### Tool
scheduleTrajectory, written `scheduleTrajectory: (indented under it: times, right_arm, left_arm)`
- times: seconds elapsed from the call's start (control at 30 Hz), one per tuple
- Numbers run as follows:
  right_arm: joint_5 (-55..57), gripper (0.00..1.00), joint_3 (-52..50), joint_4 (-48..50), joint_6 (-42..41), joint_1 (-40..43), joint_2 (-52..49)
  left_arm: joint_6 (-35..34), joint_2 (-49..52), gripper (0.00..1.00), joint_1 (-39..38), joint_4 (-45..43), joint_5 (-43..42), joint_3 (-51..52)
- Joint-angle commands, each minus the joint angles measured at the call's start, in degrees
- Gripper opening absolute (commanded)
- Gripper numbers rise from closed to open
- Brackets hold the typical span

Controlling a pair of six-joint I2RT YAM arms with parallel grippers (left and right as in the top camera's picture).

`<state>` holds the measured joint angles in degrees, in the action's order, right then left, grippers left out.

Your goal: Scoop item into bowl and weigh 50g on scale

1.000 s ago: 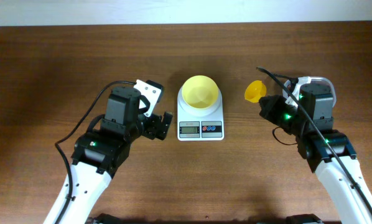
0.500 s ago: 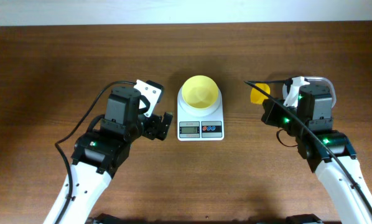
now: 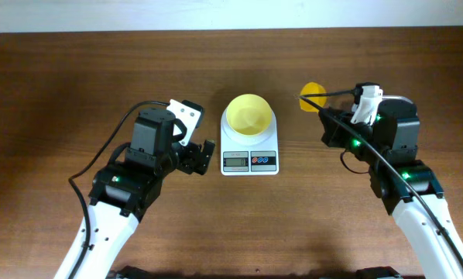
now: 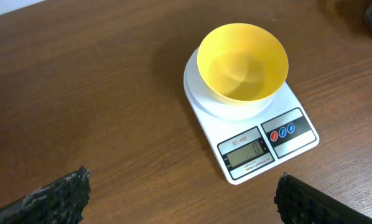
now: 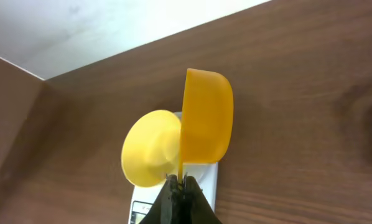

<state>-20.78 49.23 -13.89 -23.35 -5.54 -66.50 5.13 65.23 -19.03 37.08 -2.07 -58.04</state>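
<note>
Overhead: empty bowl [image 3: 248,114] sits on scale [image 3: 249,161]; right gripper [image 3: 325,116] holds scoop [image 3: 312,94].

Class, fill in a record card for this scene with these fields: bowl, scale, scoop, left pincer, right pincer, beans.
bowl: yellow, empty, standing on the scale
scale: white, on the brown table, display seems to read zero
scoop: orange-yellow, turned on its side, right of the bowl
left pincer: open, holding nothing, left of the scale
right pincer: shut on the scoop's handle
beans: none in view
</note>
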Motion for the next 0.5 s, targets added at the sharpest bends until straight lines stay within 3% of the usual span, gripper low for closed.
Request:
scheduleTrajectory:
  times: [0.0,0.07,0.17,0.33,0.4,0.47]
  right_arm:
    - [-3.0,0.04,0.6,0.8,0.7,0.4,1.5]
    - [-3.0,0.04,0.6,0.7,0.7,0.4,2.9]
    - [-3.0,0.04,0.6,0.7,2.8,0.4,4.3]
    - [-3.0,0.04,0.6,0.7,3.7,0.4,4.3]
    - [-3.0,0.04,0.6,0.7,3.7,0.4,4.3]
    - [-3.0,0.04,0.6,0.7,3.7,0.4,4.3]
  left_arm:
    - [1.0,-0.5,0.99,0.3,0.5,0.1,-1.3]
    - [2.0,-0.5,0.99,0.3,0.7,-0.1,-1.3]
    - [12.0,-0.6,0.99,2.3,4.9,-11.6,-2.0]
    - [34.1,-0.6,0.99,14.5,20.4,-31.3,-6.9]
    - [38.7,-0.6,0.99,14.7,22.2,-32.7,-7.0]
    - [38.7,-0.6,0.99,14.7,22.0,-29.1,-7.0]
